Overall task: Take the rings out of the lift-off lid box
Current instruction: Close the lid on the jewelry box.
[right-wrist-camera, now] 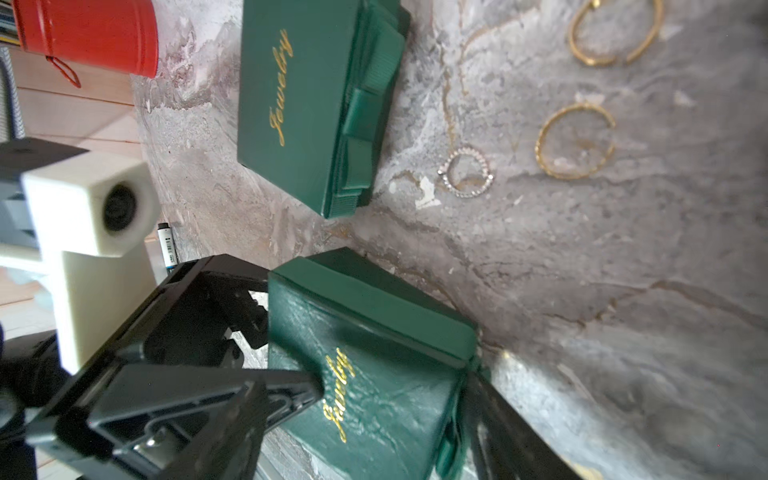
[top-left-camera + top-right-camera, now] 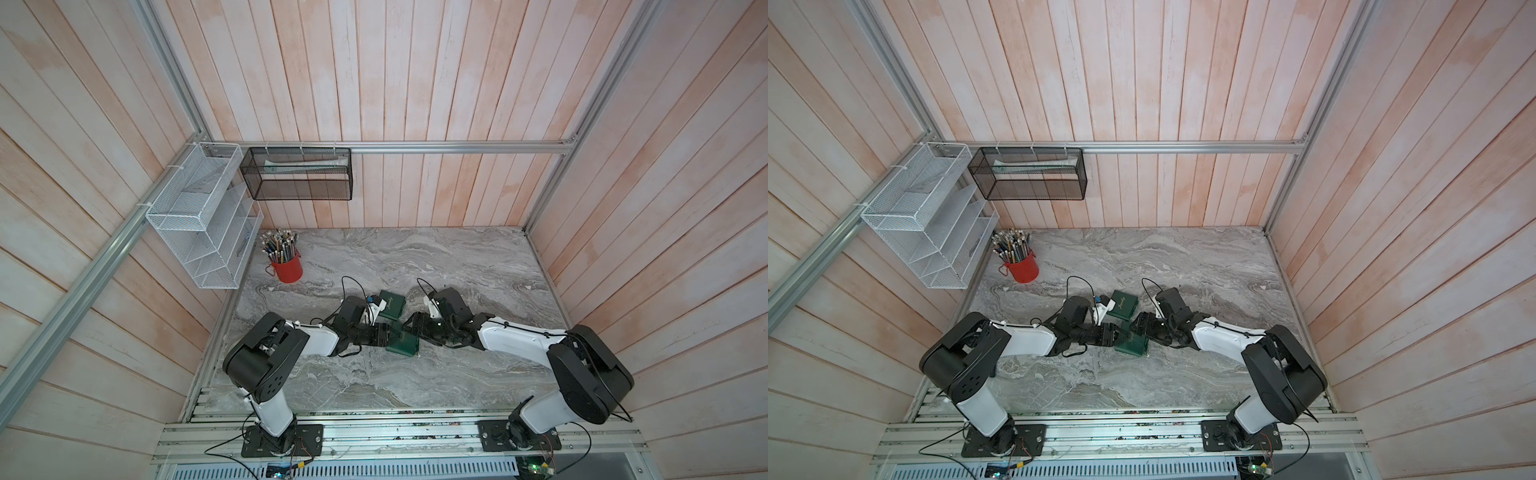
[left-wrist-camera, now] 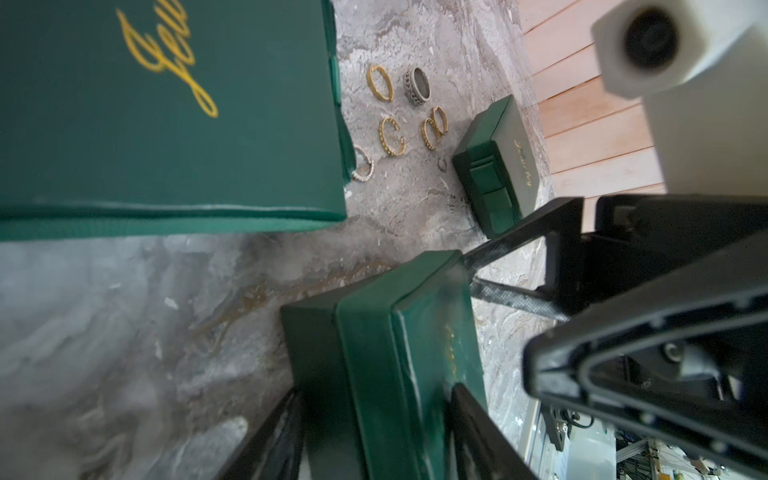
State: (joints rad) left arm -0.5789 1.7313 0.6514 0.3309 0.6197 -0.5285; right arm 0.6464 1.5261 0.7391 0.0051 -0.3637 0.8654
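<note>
Left claw (image 3: pixel 374 424) and right claw (image 2: pixel 413 329) open around 1 leathery green box (image 1: pixel 374 395) near thin rings (image 3: pixel 412 92).

Left arm (image 2: pixel 316 338) and right arm (image 2: pixel 519 343): white shells and black joints are seen. Black cables (image 2: pixel 352 278) are looped at wrists, white cameras (image 3: pixel 648 45) mounted. Black base plates (image 2: pixel 309 436) are screwed down.

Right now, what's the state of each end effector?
Left end effector: opening around the near green box, fingers spread across lid and base.
Right end effector: opening around the same green box.
</note>
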